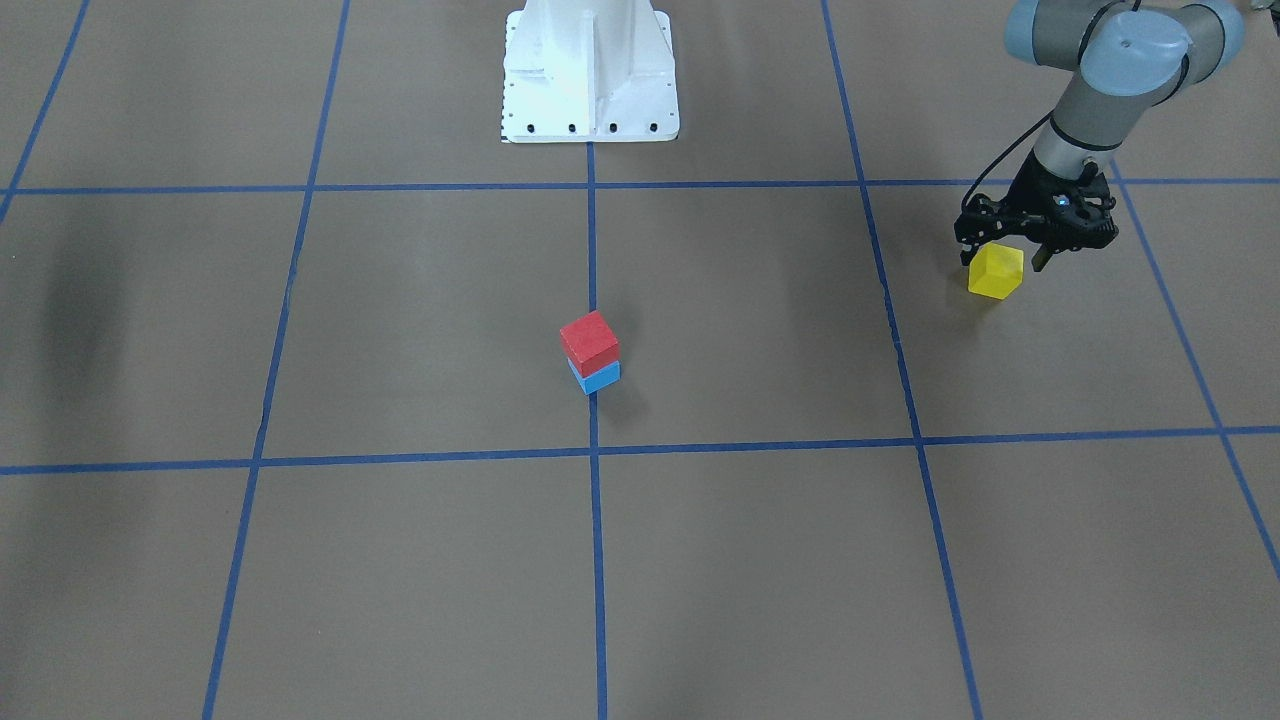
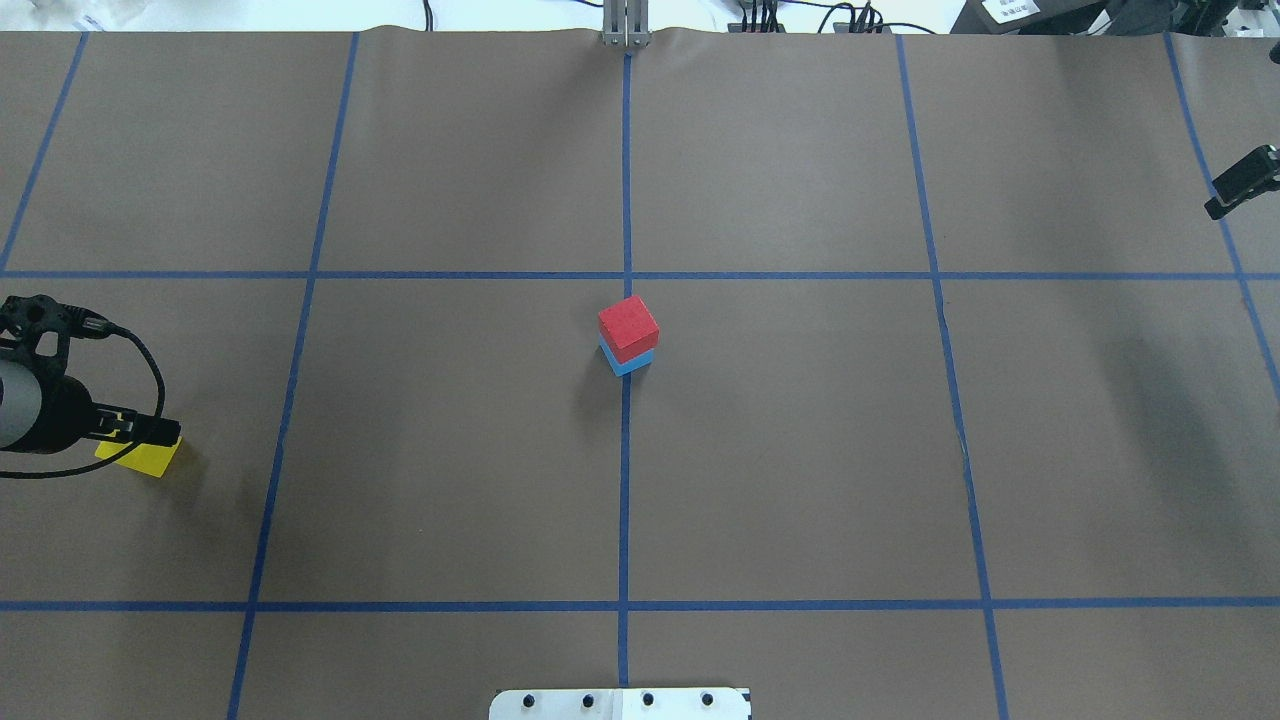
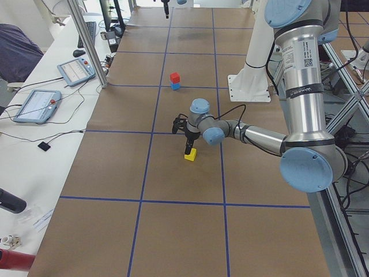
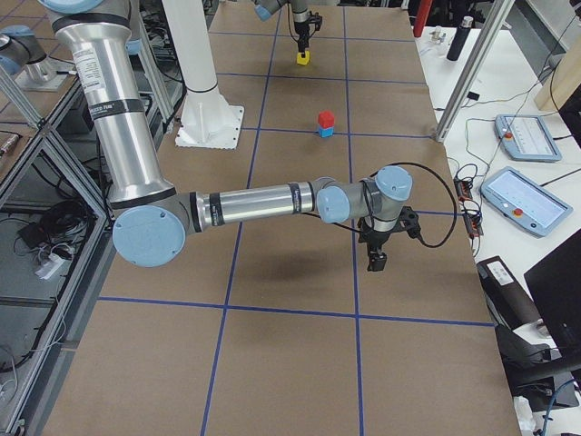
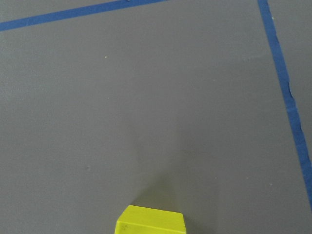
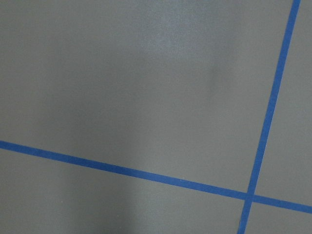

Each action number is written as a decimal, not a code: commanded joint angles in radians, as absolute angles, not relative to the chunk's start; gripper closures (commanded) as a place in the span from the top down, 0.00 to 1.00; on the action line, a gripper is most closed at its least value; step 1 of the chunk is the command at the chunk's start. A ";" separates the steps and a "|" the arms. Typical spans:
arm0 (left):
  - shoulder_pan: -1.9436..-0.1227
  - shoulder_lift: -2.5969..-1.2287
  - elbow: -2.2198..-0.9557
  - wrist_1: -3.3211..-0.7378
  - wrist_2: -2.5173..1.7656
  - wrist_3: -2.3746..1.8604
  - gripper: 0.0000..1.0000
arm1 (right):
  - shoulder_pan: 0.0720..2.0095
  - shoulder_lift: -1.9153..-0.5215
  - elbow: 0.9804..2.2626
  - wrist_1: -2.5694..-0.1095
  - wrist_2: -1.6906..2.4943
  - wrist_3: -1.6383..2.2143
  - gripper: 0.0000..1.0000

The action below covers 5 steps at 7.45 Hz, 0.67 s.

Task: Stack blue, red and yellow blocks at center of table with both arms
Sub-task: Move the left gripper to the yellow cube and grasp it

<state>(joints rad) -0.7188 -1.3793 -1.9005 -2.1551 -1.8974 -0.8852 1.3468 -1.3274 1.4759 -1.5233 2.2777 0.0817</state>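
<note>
Overhead cam & front cam face each other, sharing table centre; side cams at ends, wrist cams close-up.

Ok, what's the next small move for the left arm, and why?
Probably lower the left gripper over the yellow block and close: its fingers hover just above it, still open, and the red block already sits on the blue block at centre.

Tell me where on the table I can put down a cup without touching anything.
Nearly all of the table is bare: every square on the robot's right, between the red block on the blue block and the right pincer, and the far row. It is crowded only at the robot's left edge, where the left pincer is at the yellow block.
</note>
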 commanded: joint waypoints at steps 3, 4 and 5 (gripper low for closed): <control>-0.712 -1.397 -1.850 -2.155 -1.898 -0.885 1.00 | 1.345 -1.325 1.470 -1.523 2.272 0.074 0.99; -0.709 -1.402 -1.838 -2.157 -1.898 -0.885 1.00 | 1.345 -1.324 1.467 -1.523 2.272 0.075 0.99; -0.707 -1.404 -1.832 -2.157 -1.898 -0.885 0.98 | 1.345 -1.321 1.466 -1.523 2.270 0.074 0.99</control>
<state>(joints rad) -0.7100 -1.3998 -1.8431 -2.1562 -1.8975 -0.8851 1.3454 -1.3240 1.4681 -1.5234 2.2718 0.0747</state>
